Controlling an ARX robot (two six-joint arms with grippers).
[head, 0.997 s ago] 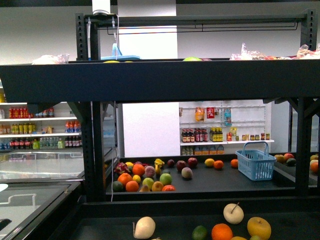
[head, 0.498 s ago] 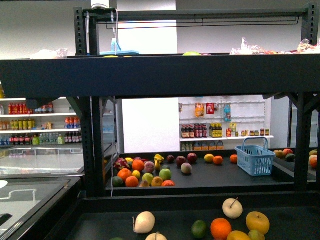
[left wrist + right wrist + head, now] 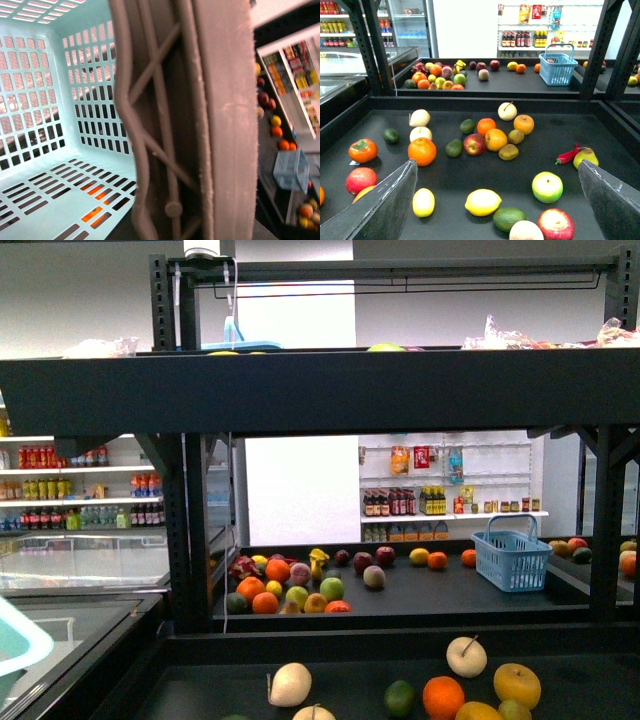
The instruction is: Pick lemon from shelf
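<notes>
Cannot read the labels on the far bottles (image 3: 400, 505): too small. Finds the right gripper (image 3: 496, 165) spread wide over the shelf (image 3: 540, 145) tray, the lemon (image 3: 483, 202) lying between its fingers, a lime (image 3: 510, 218) just beside it, bare tray on the lemon's other side. Finds the left gripper holding the turquoise basket (image 3: 45, 100).

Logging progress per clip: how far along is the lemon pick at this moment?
Done: nothing that shows. The right gripper is open and empty over the flat black metal shelf tray. In hand: the approach, with the small bright yellow oval lemon lying untouched on the tray between the spread fingers in the right wrist view. Left: descend, close on the lemon and lift it off the tray.
</notes>
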